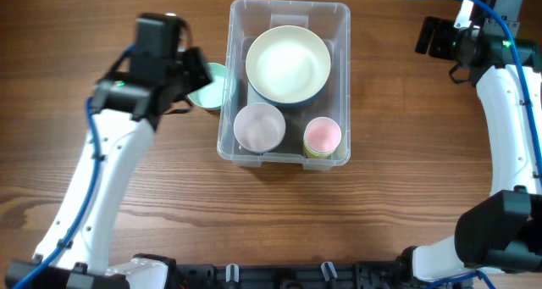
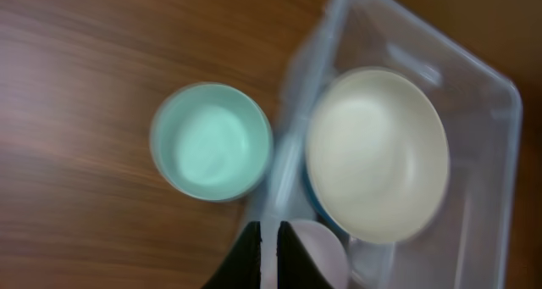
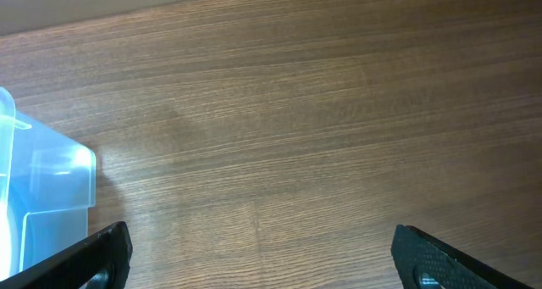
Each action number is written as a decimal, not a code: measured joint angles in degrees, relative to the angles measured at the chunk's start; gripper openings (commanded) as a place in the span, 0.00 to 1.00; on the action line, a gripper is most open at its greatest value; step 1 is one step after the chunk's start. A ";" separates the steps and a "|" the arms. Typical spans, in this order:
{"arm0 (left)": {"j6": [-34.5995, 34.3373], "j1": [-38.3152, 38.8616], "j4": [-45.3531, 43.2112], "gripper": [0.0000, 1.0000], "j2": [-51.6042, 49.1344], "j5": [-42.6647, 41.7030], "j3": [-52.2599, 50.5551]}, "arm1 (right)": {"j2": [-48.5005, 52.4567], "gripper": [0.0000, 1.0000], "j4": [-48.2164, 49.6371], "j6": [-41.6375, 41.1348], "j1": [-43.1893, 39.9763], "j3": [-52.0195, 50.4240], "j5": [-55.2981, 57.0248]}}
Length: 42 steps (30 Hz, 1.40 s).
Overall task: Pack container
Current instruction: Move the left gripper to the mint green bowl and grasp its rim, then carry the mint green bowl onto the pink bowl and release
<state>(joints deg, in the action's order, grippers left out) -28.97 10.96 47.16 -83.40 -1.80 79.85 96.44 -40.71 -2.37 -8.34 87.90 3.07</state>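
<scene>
From my station I see the container (image 1: 225, 111) sitting at the middle of the table (image 1: 381, 204), its long side running away from the arm bases. Inside it, a large cream bowl (image 1: 288, 64) fills the far half. A smaller pale lilac bowl (image 1: 259, 126) sits in the near left corner, and a little pink cup (image 1: 322, 136) stands in the near right corner, seemingly nested in a yellow one. A teal cup (image 1: 212, 90) stands upright on the table just outside the container's left wall, touching it or very nearly so. My left gripper (image 1: 196, 75) hangs over that teal cup. Through the left wrist camera its fingers (image 2: 246, 259) are drawn almost together, with only a thin slit between them. The container's rim shows through that slit, and I can make out nothing grasped. My right gripper (image 1: 432, 36) is well off to the far right of the container. In its wrist camera the jaws stand spread wide over bare wood, released and holding nothing, with one corner of the container at the left edge of that view.
</scene>
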 measured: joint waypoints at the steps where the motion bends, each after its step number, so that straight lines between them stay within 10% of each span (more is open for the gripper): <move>1: 0.09 -1.92 0.39 0.14 0.39 0.20 0.00 | 0.00 1.00 0.00 0.00 0.00 0.00 0.00; 12: 0.72 -15.85 1.05 0.71 -2.95 0.63 0.00 | 0.00 1.00 0.02 0.00 0.00 0.00 0.00; 27: 1.09 -15.85 -4.74 0.50 -22.88 -11.04 0.02 | 0.00 1.00 0.02 0.00 -0.02 0.00 0.00; 42: 7.34 -11.32 -7.39 0.50 -31.17 -17.00 0.02 | 0.00 1.00 0.02 0.00 -0.02 0.00 0.00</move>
<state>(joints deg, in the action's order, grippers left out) -21.63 -0.36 39.77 -114.56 -18.81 79.88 96.44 -40.69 -2.37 -8.36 87.90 3.07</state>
